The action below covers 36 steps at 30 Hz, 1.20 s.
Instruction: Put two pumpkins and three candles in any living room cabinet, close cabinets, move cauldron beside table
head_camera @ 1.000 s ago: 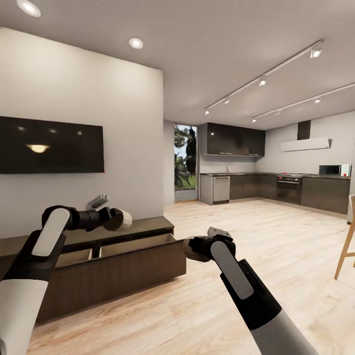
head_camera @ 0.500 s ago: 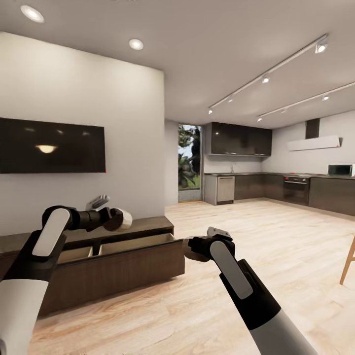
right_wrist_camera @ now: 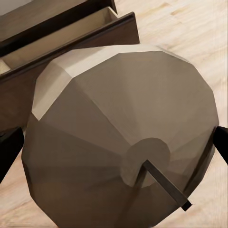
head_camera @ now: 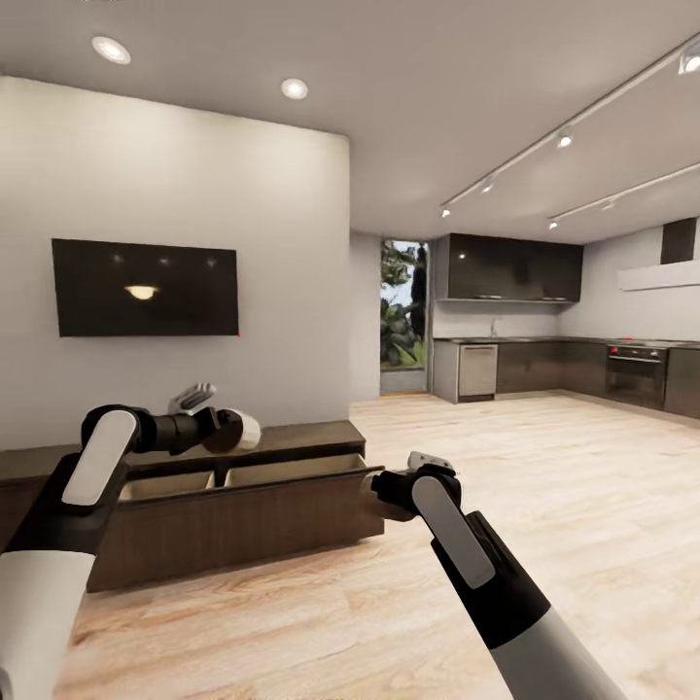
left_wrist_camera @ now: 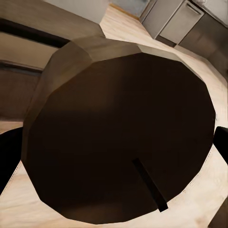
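Each gripper was clamped on a candle. Left gripper [head_camera: 231, 428] held a candle [head_camera: 243, 429] over the wood floor in front of the cabinet [head_camera: 243, 525]; in the left wrist view the candle [left_wrist_camera: 118, 137] was dark, wick end toward the camera, finger [left_wrist_camera: 9, 156] tips at both sides. Right gripper [head_camera: 374, 491] held the other candle [head_camera: 370, 493] just off the cabinet's right front corner, over the wood floor [head_camera: 544, 506]; right wrist view showed that candle [right_wrist_camera: 123, 137] beige, w/ wick. Cabinet's wide front stood pulled out, light insides showing. TV [head_camera: 144, 289] hung on the wall above; kitchen [head_camera: 544, 360] sat far right.
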Motion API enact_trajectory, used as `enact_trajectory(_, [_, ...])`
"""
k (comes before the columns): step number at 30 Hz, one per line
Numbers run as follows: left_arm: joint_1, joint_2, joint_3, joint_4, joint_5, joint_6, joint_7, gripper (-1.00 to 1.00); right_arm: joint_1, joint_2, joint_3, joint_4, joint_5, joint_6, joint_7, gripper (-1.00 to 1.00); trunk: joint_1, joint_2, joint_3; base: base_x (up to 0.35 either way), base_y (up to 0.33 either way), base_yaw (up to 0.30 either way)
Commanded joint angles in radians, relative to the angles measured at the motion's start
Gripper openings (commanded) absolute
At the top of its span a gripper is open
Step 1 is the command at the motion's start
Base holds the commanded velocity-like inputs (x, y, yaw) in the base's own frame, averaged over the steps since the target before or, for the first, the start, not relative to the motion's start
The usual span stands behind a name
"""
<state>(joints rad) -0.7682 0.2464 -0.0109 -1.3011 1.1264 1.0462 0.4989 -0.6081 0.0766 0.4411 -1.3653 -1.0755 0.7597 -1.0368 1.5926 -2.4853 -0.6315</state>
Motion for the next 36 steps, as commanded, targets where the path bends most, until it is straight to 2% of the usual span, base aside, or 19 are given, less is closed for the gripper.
enact_trajectory(1, [-0.001, 0.001, -0.001, -0.001, 0.011, 0.001, 0.010, -1.00, -0.001, 0.000, 0.001, -0.001, -0.007, 0.004, -0.011, -1.00, 0.000, -0.001, -0.002, -0.006, -0.009, 0.222])
enact_trajectory(36, [-0.001, -0.004, -0.011, 0.000, 0.004, 0.001, 0.012, -1.00, -0.008, -0.012, 0.004, 0.047, -0.007, 0.015, -0.017, -1.00, -0.134, 0.244, 0.065, 0.000, -0.001, 0.206])
